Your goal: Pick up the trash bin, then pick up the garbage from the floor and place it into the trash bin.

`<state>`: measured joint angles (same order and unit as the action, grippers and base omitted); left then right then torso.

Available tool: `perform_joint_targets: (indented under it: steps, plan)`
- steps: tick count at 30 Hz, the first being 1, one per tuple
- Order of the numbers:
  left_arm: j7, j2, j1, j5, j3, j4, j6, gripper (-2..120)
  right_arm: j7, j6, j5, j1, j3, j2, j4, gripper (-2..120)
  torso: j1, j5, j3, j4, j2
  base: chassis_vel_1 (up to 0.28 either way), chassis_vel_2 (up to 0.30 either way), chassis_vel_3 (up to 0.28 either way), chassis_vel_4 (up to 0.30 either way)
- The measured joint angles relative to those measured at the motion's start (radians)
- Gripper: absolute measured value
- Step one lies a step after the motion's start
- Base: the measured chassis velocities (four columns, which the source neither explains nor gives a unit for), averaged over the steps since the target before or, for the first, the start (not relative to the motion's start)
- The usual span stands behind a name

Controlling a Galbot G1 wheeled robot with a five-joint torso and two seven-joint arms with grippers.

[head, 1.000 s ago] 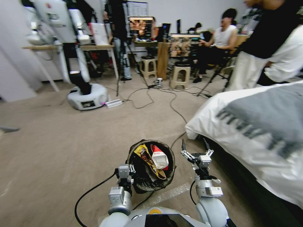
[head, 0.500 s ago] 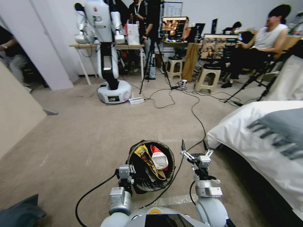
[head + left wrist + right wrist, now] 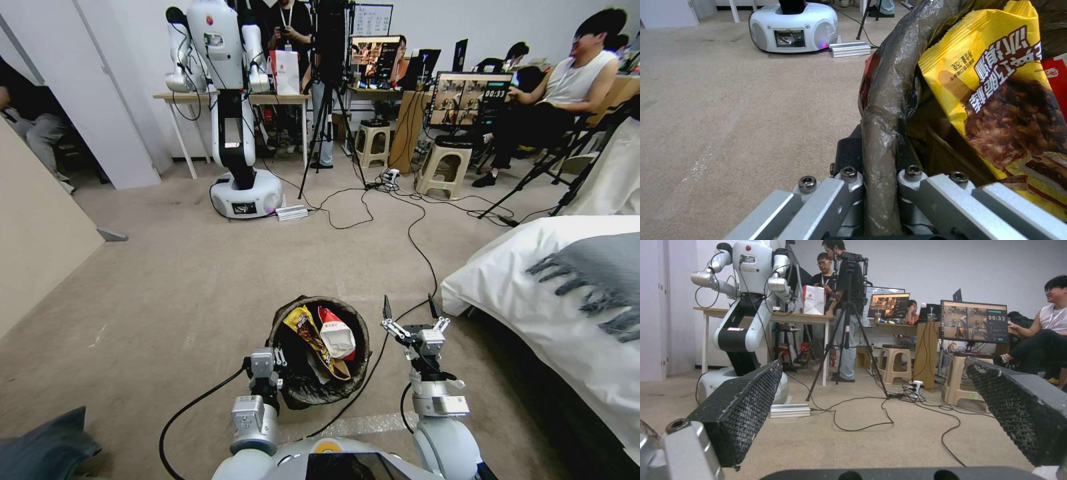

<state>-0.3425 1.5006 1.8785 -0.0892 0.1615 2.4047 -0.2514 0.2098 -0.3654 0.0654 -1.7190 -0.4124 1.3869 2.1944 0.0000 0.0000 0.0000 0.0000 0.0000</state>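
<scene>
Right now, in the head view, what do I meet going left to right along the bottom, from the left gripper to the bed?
Left gripper, clamped on the rim → trash bin holding a yellow packet and a red-and-white packet → right gripper, open → bed.

Beige carpet [image 3: 167, 280] is stretching ahead of me, black cables [image 3: 373, 200] trailing across it. A white-covered bed [image 3: 573, 320] is sitting to my right; stools [image 3: 443, 167], monitors [image 3: 470, 99] and another robot [image 3: 230, 107] are lining the far wall.
</scene>
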Motion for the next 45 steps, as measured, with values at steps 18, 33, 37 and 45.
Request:
perform_joint_targets:
  steps: [18, 33, 37, 45]
  plan:
    - [-0.042, 0.012, -0.095, 0.137, 0.158, -0.083, -0.055, 1, 0.000, -0.013, 0.008, 0.000, -0.003, 0.005, -0.003, 100, 0.000, -0.0001, 0.000, 0.0000, 0.000, 0.000, 0.000, 0.000, 0.000]
    - [-0.068, 0.017, -0.146, 0.205, 0.225, -0.203, -0.079, 1, 0.000, -0.018, 0.009, -0.001, -0.003, 0.009, -0.010, 100, 0.000, -0.0001, 0.000, 0.0000, 0.000, 0.000, 0.000, 0.000, 0.000]
    - [-0.085, 0.017, -0.149, 0.281, 0.226, -0.223, -0.101, 1, 0.000, -0.019, 0.012, -0.002, -0.001, 0.010, -0.011, 100, 0.000, 0.0000, 0.000, 0.0000, 0.000, 0.000, 0.000, 0.000, 0.000]
    - [-0.117, 0.016, -0.157, 0.358, 0.228, -0.260, -0.122, 1, -0.002, -0.020, 0.013, -0.007, 0.001, 0.010, -0.011, 100, 0.000, 0.0003, 0.000, 0.0001, 0.000, 0.000, 0.000, 0.000, 0.000]
